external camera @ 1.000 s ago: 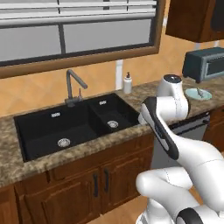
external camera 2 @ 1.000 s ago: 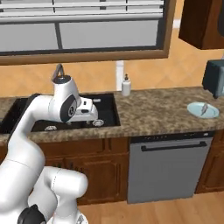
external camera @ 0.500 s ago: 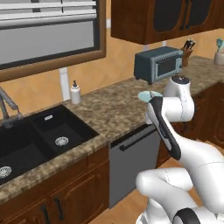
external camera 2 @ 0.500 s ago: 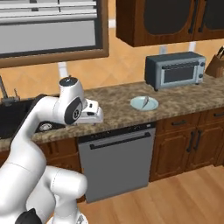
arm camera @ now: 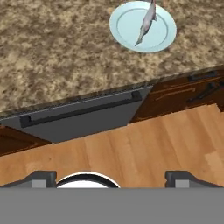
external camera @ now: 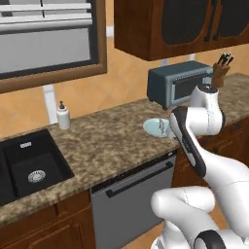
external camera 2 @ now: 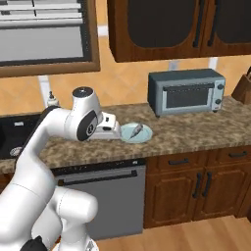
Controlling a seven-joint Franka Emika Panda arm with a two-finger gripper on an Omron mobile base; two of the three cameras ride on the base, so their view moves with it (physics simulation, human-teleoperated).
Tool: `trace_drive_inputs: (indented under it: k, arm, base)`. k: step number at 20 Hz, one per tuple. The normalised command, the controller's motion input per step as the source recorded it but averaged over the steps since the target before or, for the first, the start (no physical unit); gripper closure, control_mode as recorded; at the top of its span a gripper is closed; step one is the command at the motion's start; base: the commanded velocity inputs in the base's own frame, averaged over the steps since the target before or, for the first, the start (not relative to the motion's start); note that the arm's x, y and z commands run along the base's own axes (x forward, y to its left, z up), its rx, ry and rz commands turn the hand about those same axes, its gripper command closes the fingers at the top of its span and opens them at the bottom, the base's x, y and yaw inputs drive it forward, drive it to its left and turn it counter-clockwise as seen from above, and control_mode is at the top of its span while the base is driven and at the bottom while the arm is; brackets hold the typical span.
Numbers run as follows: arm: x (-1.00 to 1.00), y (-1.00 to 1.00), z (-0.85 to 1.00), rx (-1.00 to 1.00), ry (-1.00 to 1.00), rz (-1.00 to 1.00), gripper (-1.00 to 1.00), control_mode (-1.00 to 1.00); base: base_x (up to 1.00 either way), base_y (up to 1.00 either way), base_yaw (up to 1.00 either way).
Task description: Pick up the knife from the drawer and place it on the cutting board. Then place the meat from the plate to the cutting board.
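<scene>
Hand view first: the gripper has its two dark fingertips standing wide apart at the bottom edge, with nothing between them, over a wood-plank floor. Beyond the floor comes the grey front of a dishwasher with a dark bar handle, then brown cabinet fronts to its right, then the speckled stone counter. At the far end of that view lies the pale blue-green plate, flat on the counter near its front edge, with a slim grey piece of meat lying across it and poking past the rim.

Right base view shows the white arm bent over the counter, its hand just beside the plate on the plate's left. Behind the plate a grey toaster oven stands against the wall, and a tan knife block sits at the far right edge. Below the counter run cabinet doors and drawer fronts with black handles, all shut.

Left base view adds what lies to the other side: a black sink set in the counter, a white soap bottle behind it, and a window with a brown frame above. Dark upper cabinets hang over the toaster oven. I cannot tell where the knife or the cutting board is.
</scene>
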Motion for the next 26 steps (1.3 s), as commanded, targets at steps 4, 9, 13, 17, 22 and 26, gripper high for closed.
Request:
trace_drive_inputs:
  k: [4,9,13,17,22,26]
  arm:
    - [0.00,0.00,0.00,0.00,0.00,0.00,-1.00,1.00]
    - [0.00,0.00,0.00,0.00,0.00,0.00,-1.00,1.00]
    - [0.77,0.29,-0.48,0.02,0.02,0.02,-1.00,-1.00]
    - [0.75,0.46,-0.93,0.00,0.12,-0.04,-1.00,-1.00]
    - [0.42,0.04,-0.74,0.00,0.01,-0.14,-1.00,-1.00]
    - [0.18,-0.04,-0.49,0.00,0.00,-0.23,-1.00,-1.00]
  base:
    - [0.79,-0.96,0.40]
    - [0.86,-0.56,0.31]
    - [0.00,0.00,0.00]
    - [0.00,0.00,0.00]
    - [0.00,0.00,0.00]
    - [0.00,0.00,0.00]
